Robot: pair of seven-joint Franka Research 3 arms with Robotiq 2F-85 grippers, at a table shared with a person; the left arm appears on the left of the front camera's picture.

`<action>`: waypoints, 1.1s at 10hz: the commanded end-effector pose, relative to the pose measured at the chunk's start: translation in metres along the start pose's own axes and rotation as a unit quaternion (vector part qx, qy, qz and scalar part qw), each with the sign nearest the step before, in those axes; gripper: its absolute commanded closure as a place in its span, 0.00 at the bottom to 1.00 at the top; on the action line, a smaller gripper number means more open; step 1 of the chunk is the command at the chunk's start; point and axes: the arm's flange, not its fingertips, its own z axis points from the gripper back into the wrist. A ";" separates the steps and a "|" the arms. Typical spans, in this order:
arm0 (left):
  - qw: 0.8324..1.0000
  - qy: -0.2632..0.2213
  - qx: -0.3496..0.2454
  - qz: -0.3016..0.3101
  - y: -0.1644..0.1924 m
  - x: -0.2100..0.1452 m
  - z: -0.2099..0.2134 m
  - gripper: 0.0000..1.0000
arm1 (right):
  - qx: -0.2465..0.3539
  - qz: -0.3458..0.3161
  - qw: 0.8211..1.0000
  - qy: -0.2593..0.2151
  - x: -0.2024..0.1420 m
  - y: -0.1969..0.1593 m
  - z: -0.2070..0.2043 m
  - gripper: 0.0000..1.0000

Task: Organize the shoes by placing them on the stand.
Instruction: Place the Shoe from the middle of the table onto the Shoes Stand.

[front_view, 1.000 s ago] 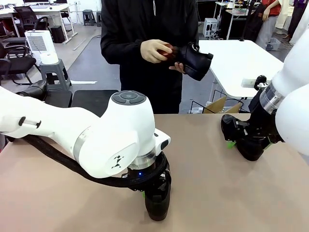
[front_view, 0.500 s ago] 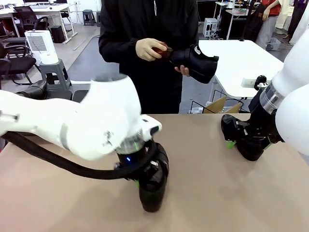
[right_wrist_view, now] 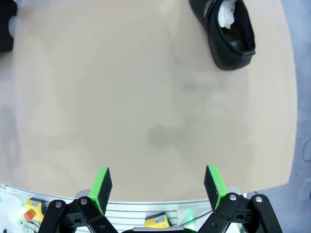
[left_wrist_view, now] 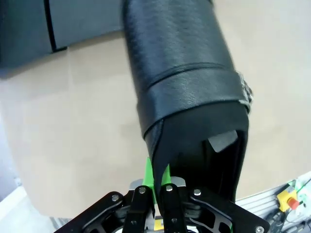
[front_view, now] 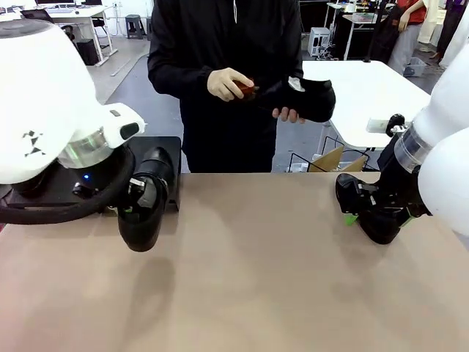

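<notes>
A glossy black shoe [front_view: 144,213] hangs well above the table's left side, toe pointing away from me, at the front edge of the matte-black stand [front_view: 168,144]. My left gripper [front_view: 135,189] is shut on its heel rim. In the left wrist view the shoe [left_wrist_view: 180,73] fills the middle, the green pads of my left gripper [left_wrist_view: 158,180] pinch its collar, and the stand [left_wrist_view: 29,29] lies beyond it. My right gripper [front_view: 359,213] hovers open over the table's right side with nothing between its fingers [right_wrist_view: 158,187]. A second shoe [right_wrist_view: 226,34] lies on the table beyond it. The person holds a third shoe [front_view: 308,99].
The person stands at the far edge and works a small reddish-brown brush [front_view: 245,88] against the held shoe. A cardboard box [front_view: 330,158] sits behind the table on the right. A dark object [right_wrist_view: 5,24] shows at the right wrist view's top left corner.
My left arm has carried its shoe from the front middle of the table up and left to the stand's edge. The person has turned the held shoe. My right arm has stayed still.
</notes>
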 end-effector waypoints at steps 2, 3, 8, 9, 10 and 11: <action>0.999 0.024 -0.008 -0.021 -0.032 -0.010 -0.014 1.00 | 0.006 0.001 1.000 0.000 0.000 0.000 0.001 0.00; 0.999 0.024 -0.008 -0.021 -0.032 -0.010 -0.014 1.00 | 0.006 0.001 1.000 0.000 0.000 0.000 0.001 0.00; 0.989 -0.133 0.063 -0.016 0.066 0.024 0.025 1.00 | 0.006 0.001 1.000 0.000 0.000 0.000 0.001 0.00; 0.985 -0.135 0.102 0.022 0.099 0.044 0.026 1.00 | 0.006 0.001 1.000 0.000 0.000 0.000 0.001 0.00; 0.986 -0.124 0.110 0.035 0.126 0.058 0.025 1.00 | 0.006 0.001 1.000 0.000 0.000 0.000 0.001 0.00; 0.983 -0.133 0.123 0.038 0.147 0.069 0.025 1.00 | 0.006 0.001 1.000 0.000 0.000 0.000 0.001 0.00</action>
